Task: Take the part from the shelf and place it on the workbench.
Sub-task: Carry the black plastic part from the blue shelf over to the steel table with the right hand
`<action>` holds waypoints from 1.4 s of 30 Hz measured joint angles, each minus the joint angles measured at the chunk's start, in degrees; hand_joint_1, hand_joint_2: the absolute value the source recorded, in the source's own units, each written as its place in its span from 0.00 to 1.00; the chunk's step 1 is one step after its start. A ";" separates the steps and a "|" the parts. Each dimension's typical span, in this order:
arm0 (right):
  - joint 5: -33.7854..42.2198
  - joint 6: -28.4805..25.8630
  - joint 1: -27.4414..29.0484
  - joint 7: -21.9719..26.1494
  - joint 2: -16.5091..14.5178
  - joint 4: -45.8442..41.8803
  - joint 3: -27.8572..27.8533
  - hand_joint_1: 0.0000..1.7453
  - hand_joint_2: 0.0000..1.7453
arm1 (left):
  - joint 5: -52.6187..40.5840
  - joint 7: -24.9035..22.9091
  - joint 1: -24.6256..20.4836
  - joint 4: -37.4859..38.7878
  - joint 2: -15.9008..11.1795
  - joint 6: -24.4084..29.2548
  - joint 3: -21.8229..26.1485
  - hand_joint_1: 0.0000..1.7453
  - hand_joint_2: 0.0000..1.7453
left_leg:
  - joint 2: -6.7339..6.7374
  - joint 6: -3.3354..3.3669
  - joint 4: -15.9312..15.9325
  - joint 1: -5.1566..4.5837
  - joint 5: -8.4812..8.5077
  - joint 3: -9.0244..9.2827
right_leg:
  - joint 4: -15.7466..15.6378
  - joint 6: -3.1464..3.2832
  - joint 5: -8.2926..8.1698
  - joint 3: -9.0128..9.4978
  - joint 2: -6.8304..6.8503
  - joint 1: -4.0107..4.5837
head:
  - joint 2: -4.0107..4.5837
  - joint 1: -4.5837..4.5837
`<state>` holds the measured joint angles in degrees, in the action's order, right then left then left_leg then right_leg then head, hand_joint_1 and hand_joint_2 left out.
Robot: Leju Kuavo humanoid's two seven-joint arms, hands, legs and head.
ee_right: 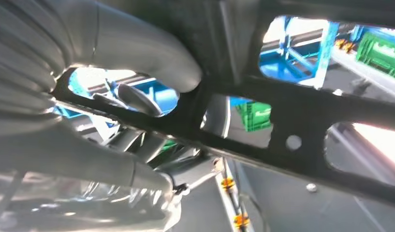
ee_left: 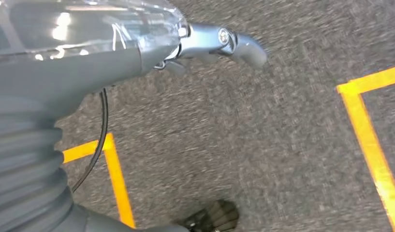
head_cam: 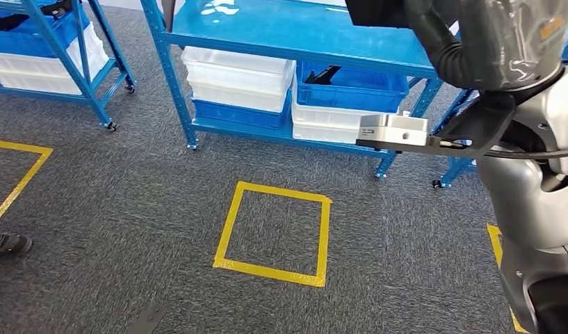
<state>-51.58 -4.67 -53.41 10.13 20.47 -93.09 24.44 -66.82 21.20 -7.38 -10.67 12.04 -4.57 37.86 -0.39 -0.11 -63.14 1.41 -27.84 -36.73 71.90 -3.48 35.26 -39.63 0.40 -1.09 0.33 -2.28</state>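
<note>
The right hand [ee_right: 113, 63] grips the flat black metal part with cut-out holes [ee_right: 292, 121], its thumb curled over it. From the head view, the blue metal shelf [head_cam: 281, 31] stands at 12 o'clock. The left hand [ee_left: 205, 43] hangs over grey carpet [ee_left: 282, 145] — I cannot tell whether its fingers are apart.

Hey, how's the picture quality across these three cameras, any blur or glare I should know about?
Head view: sharp, evenly lit, with glare patches on the blue shelf top. Left wrist view: the carpet is streaked by motion blur, and highlights flare on the shiny arm cover. Right wrist view: soft, backlit, the black part is a dark silhouette against blown-out bright openings.
</note>
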 joint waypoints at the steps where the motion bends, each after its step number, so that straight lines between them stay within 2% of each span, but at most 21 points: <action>1: -0.04 0.00 0.04 -0.03 -0.02 0.00 0.01 1.00 1.00 | 0.00 0.00 0.01 0.00 -0.02 0.00 0.00 0.00 1.00 | 0.01 0.08 -0.01 -0.10 0.43 -0.52 | 2.91 0.03 1.20 -0.53 -0.01 0.02 | 0.00 -0.29; 3: -0.16 0.01 0.09 -0.07 -0.04 0.00 0.03 1.00 1.00 | 0.00 0.00 0.00 0.00 -0.05 -0.01 0.00 0.00 1.00 | 0.04 0.14 -0.02 -0.35 1.31 -1.55 | 3.87 0.29 0.19 0.75 -0.03 0.15 | 0.00 -0.74; 6: -0.38 -0.01 -0.09 -0.19 -0.12 -0.01 0.02 1.00 1.00 | 0.00 0.36 -0.05 0.00 -0.06 -0.08 0.00 0.00 1.00 | 0.01 0.04 0.09 -0.55 2.53 -2.71 | -6.29 1.45 -3.61 7.77 -0.09 0.97 | 0.00 -1.25; 9: -0.78 -0.04 -0.53 -0.38 -0.24 -0.01 0.01 1.00 1.00 | 0.00 1.27 -0.12 0.00 -0.07 -0.27 -0.01 0.00 1.00 | 0.01 -0.72 0.77 -0.46 4.10 -3.17 | -12.23 2.33 -3.25 10.88 -0.13 1.81 | 0.00 -1.49; 11: -1.57 0.08 -0.84 -0.42 -0.31 0.01 0.15 1.00 1.00 | 0.01 1.45 -0.11 0.00 -0.15 -0.32 -0.03 0.00 1.00 | 0.01 -1.34 1.18 -0.57 4.67 -3.40 | -12.92 2.74 -4.23 10.07 -0.01 1.58 | 0.00 -1.54; 12: -2.14 0.19 -1.06 -0.44 -0.37 0.02 0.29 1.00 1.00 | 0.02 1.46 -0.09 0.00 -0.21 -0.32 -0.03 0.00 1.00 | 0.01 -1.57 0.61 -0.67 3.75 -3.73 | -13.19 3.05 -4.86 9.57 0.10 1.31 | 0.00 -1.33; 16: -3.93 0.30 -1.67 -0.54 -0.65 0.04 0.86 1.00 1.00 | 0.14 1.46 0.01 0.00 -0.60 -0.31 -0.04 0.00 1.00 | -0.04 -1.92 -10.72 -0.68 -4.65 -6.37 | -13.42 3.97 -6.85 7.54 0.79 1.02 | 0.00 0.18; 18: -4.39 0.09 -1.66 -0.69 -0.79 0.05 1.21 1.00 1.00 | 0.16 1.48 0.07 0.00 -0.72 -0.31 -0.04 0.00 1.00 | 0.05 -2.09 -13.80 -0.57 -3.68 -5.89 | -13.33 3.91 -7.59 6.61 1.42 0.99 | 0.00 0.59; 20: -4.82 -0.31 -1.64 -1.00 -0.90 0.04 1.53 1.00 1.00 | 0.25 1.58 0.11 0.00 -0.85 -0.31 -0.04 0.00 1.00 | 1.16 -2.27 -8.92 -0.39 -0.60 -1.85 | -12.97 3.70 -8.00 5.87 2.27 0.89 | 0.00 0.83; 22: -5.15 -0.79 -1.64 -1.38 -0.98 -0.02 1.68 1.00 1.00 | 0.36 1.74 0.13 0.00 -0.93 -0.32 -0.04 0.00 1.00 | 3.47 -2.35 -1.71 -0.76 -0.05 2.66 | -12.39 3.33 -8.15 5.37 3.19 1.10 | 0.00 1.05; 23: -5.30 -0.97 -1.66 -1.52 -1.02 -0.04 1.76 1.00 1.00 | 0.39 1.78 0.15 0.00 -0.93 -0.32 -0.04 0.00 1.00 | 4.10 -2.29 0.51 -0.93 -0.50 3.78 | -12.16 3.11 -8.23 5.21 3.68 1.24 | 0.00 1.10; 25: -5.50 -1.13 -1.68 -1.68 -1.11 -0.11 1.89 1.00 1.00 | 0.44 1.83 0.30 0.01 -0.93 -0.33 -0.04 0.00 1.00 | 3.34 -1.70 1.71 -1.04 -0.96 3.78 | -12.00 2.53 -8.57 4.91 4.76 1.39 | 0.00 1.11; 28: -5.58 -1.21 -1.78 -1.76 -1.22 -0.15 1.93 1.00 1.00 | 0.44 1.85 0.56 0.03 -0.92 -0.32 -0.04 0.00 1.00 | 1.52 -0.12 2.25 -0.61 -0.16 2.79 | -9.61 1.66 -6.31 3.70 2.96 1.09 | 0.00 0.92; 30: -5.58 -1.21 -1.86 -1.81 -1.22 -0.15 1.91 1.00 1.00 | 0.44 1.86 0.60 0.03 -0.92 -0.27 -0.04 0.00 1.00 | 0.40 0.50 2.26 -0.47 0.62 1.82 | -3.16 1.39 -2.16 1.17 0.99 0.90 | 0.00 0.52; 32: -5.58 -1.19 -1.71 -1.80 -1.23 -0.15 1.93 1.00 1.00 | 0.44 1.85 0.68 0.04 -0.91 -0.23 -0.04 0.00 1.00 | -0.85 0.55 2.22 -0.44 1.36 0.92 | 2.84 1.32 0.38 -0.91 0.67 0.80 | 0.00 0.24; 33: -5.59 -1.17 -1.66 -1.76 -1.23 -0.15 1.95 1.00 1.00 | 0.45 1.83 0.75 0.05 -0.87 -0.17 -0.04 0.00 1.00 | -1.50 0.48 2.19 -0.40 1.69 0.56 | 3.24 1.32 0.13 -0.68 0.65 0.77 | 0.00 0.15; 35: -5.60 -1.13 -1.78 -1.62 -1.23 -0.15 1.96 1.00 1.00 | 0.53 1.70 0.84 0.06 -0.66 0.09 -0.04 0.00 1.00 | -2.85 0.18 2.17 -0.26 2.23 0.11 | -2.29 1.33 -3.01 2.89 -0.04 0.59 | 0.00 -0.07; 38: -5.59 -1.04 -2.15 -1.25 -1.14 -0.19 1.93 1.00 1.00 | 0.61 1.41 0.83 0.08 -0.15 0.49 -0.04 0.00 1.00 | -4.72 -0.81 2.08 -0.09 3.11 -0.72 | -11.68 1.50 -5.80 8.02 -3.81 0.28 | 0.00 -0.27; 39: -5.58 -1.01 -2.12 -1.13 -1.09 -0.25 1.93 1.00 1.00 | 0.57 1.29 0.89 0.09 -0.03 0.51 -0.04 0.00 1.00 | -5.25 -1.22 2.11 0.00 3.49 -1.12 | -12.36 1.61 -5.61 8.19 -4.35 0.35 | 0.00 -0.31; 41: -5.55 -0.96 -1.87 -0.96 -1.03 -0.51 2.05 1.00 1.00 | 0.38 1.09 1.26 0.11 0.07 0.46 -0.04 0.00 1.00 | -6.05 -1.96 2.28 0.12 4.13 -1.69 | -12.62 2.03 -5.89 7.92 -3.30 0.43 | 0.00 -0.33; 42: -5.53 -0.98 -1.69 -0.91 -1.04 -0.67 2.17 1.00 1.00 | 0.23 1.05 1.50 0.13 0.07 0.39 -0.05 0.00 1.00 | -5.39 -2.21 2.09 0.00 3.93 -1.89 | -12.72 2.31 -6.14 7.83 -2.64 0.36 | 0.00 -0.27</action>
<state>-57.11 -5.64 -55.09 9.21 19.43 -93.76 26.61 -66.59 22.25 -5.88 -10.54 12.11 -4.18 37.81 -5.78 -2.31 -61.05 1.41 -23.91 -38.62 59.18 -1.17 29.12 -31.80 -2.24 -0.73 0.33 -2.56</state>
